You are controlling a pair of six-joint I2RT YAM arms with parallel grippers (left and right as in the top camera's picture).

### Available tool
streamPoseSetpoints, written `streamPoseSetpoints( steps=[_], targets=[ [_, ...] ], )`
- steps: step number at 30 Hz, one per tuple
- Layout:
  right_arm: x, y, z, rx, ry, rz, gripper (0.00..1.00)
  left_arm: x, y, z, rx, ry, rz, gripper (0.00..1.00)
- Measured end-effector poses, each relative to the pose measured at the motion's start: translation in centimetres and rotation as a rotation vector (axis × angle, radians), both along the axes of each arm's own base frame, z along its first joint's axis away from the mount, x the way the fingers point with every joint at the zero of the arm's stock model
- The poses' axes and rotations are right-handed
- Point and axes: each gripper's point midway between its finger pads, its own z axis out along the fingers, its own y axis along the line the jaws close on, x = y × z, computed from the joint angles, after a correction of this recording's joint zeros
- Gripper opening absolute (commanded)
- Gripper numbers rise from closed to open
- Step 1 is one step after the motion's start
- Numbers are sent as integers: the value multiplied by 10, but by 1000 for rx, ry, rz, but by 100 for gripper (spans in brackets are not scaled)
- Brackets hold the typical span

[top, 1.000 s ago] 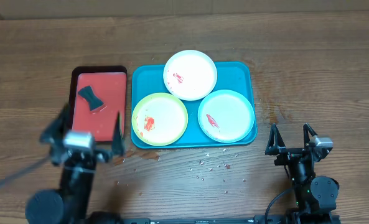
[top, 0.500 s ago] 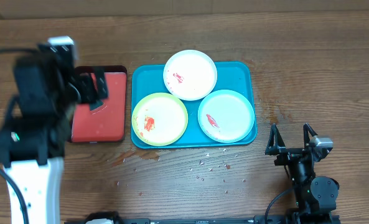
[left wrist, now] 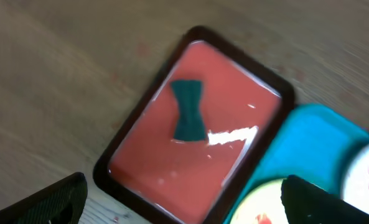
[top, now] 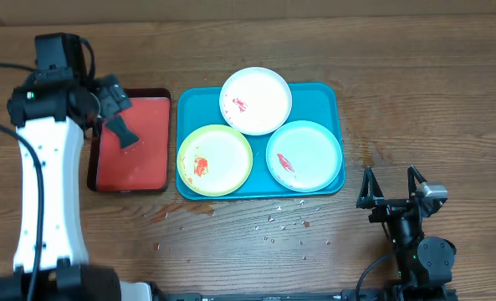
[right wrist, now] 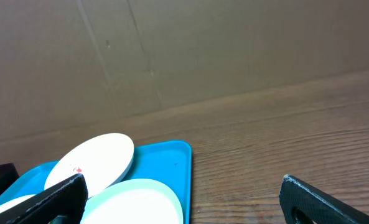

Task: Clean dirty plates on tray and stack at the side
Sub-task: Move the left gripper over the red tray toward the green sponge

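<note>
Three plates with red sauce smears lie on the teal tray: a white plate at the back, a yellow-green plate front left, and a white plate with a light green rim front right. My left gripper is open and empty, hovering above the red tray; in the left wrist view its fingers are spread wide. My right gripper is open and empty, at the front right. The right wrist view shows the white plate, the green-rimmed plate and the teal tray.
A smaller red tray with a dark rim sits left of the teal tray and holds a dark bow-tie-shaped sponge. Crumbs lie scattered on the wooden table in front of the teal tray.
My left arm has come down from above the front left of the table and swung back over the red tray's far left corner. The right arm, plates and trays have not moved.
</note>
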Motion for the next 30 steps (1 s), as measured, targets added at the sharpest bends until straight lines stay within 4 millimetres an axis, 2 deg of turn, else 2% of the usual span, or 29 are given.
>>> streamPoseSetpoints(
  steps=[4,5,14,19,26,30],
  targets=[
    [0,0,0,0,0,0,100,8,11,-36,-52,71,98,100],
    [0,0,0,0,1,1,100,12,10,-49,-72,95,109,100],
    [0,0,0,0,1,1,100,19,3,-120,-139,267,125,100],
    [0,0,0,0,0,0,100,20,0,-151,-167,335,124,100],
    [0,0,0,0,0,0,100,32,-6,-176,-202,341,78,100],
    [0,0,0,0,0,0,100,36,-8,-194,-214,360,53,93]
  ],
)
